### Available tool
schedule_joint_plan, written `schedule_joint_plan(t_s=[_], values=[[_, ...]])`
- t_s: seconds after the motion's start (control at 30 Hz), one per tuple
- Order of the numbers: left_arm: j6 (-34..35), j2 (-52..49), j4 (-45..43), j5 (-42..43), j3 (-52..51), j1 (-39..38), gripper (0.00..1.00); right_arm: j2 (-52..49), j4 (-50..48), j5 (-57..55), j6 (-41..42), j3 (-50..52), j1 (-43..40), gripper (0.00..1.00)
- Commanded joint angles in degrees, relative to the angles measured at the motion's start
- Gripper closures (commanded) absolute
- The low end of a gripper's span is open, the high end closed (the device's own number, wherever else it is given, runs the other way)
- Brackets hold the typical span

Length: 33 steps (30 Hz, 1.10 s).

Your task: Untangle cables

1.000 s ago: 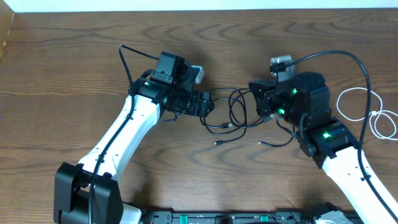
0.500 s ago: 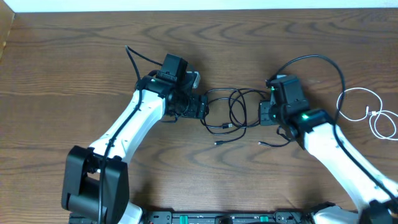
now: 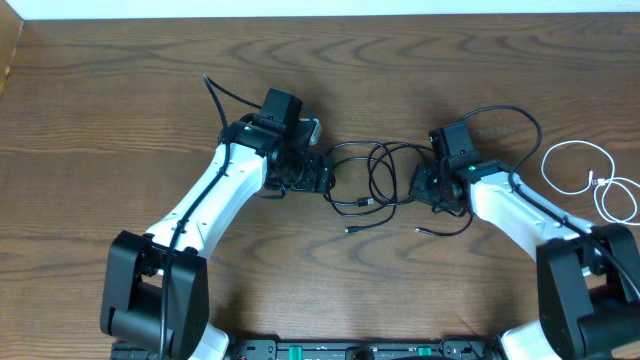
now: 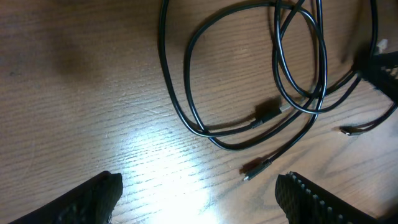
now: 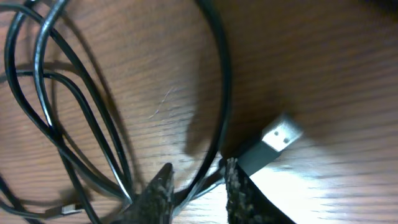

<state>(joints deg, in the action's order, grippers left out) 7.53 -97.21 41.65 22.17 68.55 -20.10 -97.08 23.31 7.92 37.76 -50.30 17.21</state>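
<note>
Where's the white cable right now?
Overhead view: the white cable lies looped on the table at far right, beyond the right arm, apart from the black cable in the middle.

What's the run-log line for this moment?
left gripper: open, empty | right gripper: jaws straddling thin black cable by USB plug, grip unconfirmed | thin white cable: apart, untouched

Black cable (image 3: 372,175) lies in overlapping loops mid-desk (image 3: 120,110), two loose ends trailing toward the near edge. Left pincer (image 3: 328,178) sits right at the loops' left side, right pincer (image 3: 424,188) at their right side, low among the strands. White cable (image 3: 596,180) is coiled well apart, by the desk's right edge.
</note>
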Motion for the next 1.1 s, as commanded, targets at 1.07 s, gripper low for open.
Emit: schedule_joint_plan(t_s=[1.07], values=[[0.3, -0.7, 1.6, 0.3, -0.2, -0.2, 0.16, 13.5, -16.9, 27.4, -15.8, -6.5, -0.8, 0.99]])
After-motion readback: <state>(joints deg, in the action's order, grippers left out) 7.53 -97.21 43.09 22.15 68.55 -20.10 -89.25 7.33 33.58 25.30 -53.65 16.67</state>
